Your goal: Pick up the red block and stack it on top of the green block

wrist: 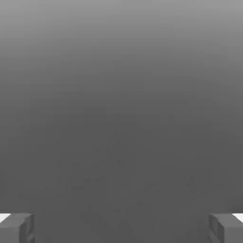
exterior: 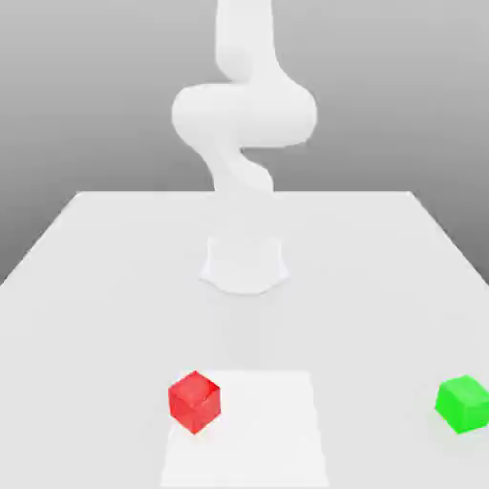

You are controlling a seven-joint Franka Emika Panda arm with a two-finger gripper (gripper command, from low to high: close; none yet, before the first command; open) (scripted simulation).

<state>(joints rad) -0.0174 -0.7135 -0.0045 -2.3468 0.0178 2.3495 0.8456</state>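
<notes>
The hand (wrist: pixel 121 228) is wide open and holds nothing; in the hand view its two fingers (wrist: pixel 16 228) stand far apart with only bare grey between them, so the red block (exterior: pixel 195 401) is not under it yet. In the exterior view the red block sits on the surface (exterior: pixel 115 277) well out in front of the arm's base, far from the hand. The green block (exterior: pixel 463 404) sits well apart toward the exterior view's right, near the surface's edge, with open room between them.
</notes>
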